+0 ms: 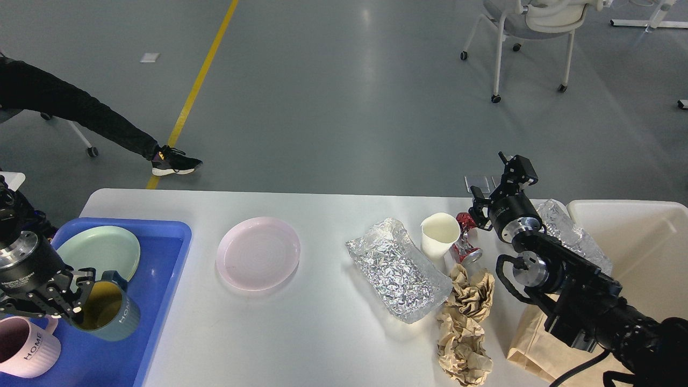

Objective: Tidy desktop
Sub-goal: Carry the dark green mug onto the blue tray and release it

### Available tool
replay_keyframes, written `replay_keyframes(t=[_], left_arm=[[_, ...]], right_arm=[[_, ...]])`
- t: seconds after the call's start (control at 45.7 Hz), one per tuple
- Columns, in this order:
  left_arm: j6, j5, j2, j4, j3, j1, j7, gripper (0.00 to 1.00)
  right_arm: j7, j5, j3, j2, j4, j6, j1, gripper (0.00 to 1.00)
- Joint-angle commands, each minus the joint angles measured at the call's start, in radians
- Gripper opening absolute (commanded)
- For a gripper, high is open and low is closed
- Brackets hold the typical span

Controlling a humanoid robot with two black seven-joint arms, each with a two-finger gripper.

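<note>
Crumpled brown paper at near edge of white desk, just right of foil tray. Foil tray mid-desk, landmark. Pink plate well left of foil tray, empty. White paper cup just right of foil tray's far end; crushed red can beside cup. Right gripper over the can, jaws open, not holding it. Second foil piece and cream bin further right of foil tray, brown paper bag under right arm. Blue tray far left of foil tray, with green plate, pink mug, teal mug. Left gripper jaws pinching teal mug rim, mug tilted.
</note>
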Motion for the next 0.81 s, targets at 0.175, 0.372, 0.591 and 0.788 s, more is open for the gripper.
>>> replay_keyframes(t=[0.175,0.372,0.591,0.788], left_arm=[[0.0,-0.004,0.009,0.031,-0.002,0.088,-0.008,0.0],[0.0,-0.006,0.001,0.086,-0.014,0.126,-0.009,0.0],[0.0,-0.006,-0.023,0.091,-0.016,0.151,-0.011,0.03],[0.0,-0.006,-0.025,0.091,-0.005,0.153,-0.012,0.3]], right_arm=[[0.0,0.0,0.0,0.0,0.0,0.0,0.0,1.0],[0.0,0.0,0.0,0.0,0.0,0.0,0.0,1.0],[0.0,0.0,0.0,0.0,0.0,0.0,0.0,1.0],[0.0,0.0,0.0,0.0,0.0,0.0,0.0,1.0]])
